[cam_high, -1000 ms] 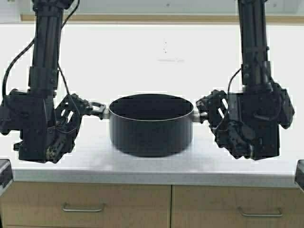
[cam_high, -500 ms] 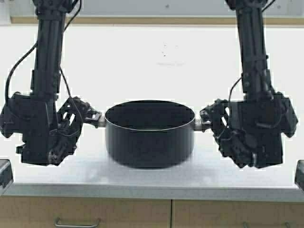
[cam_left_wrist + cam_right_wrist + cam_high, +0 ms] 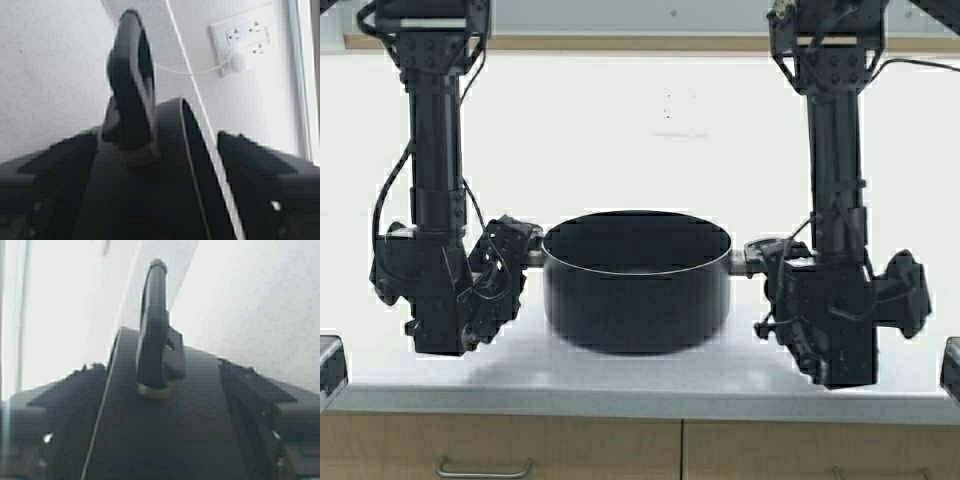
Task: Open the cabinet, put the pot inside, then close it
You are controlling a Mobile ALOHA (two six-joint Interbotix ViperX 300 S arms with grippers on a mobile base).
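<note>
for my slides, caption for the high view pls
Left gripper and right gripper are open at the black pot's handles.

Right wrist view: the pot (image 3: 165, 430) fills the lower middle of the frame as a dark curved wall, and its black loop handle (image 3: 154, 325) stands edge-on above that wall on a grey metal bracket (image 3: 156, 389). The right hand (image 3: 159, 390) has a dark finger (image 3: 65, 405) on one side of the handle and another on the opposite side; contact with the handle cannot be made out here. Behind the handle lies a pale speckled surface (image 3: 250, 295), with a brighter white band running up past the handle's top.
</note>
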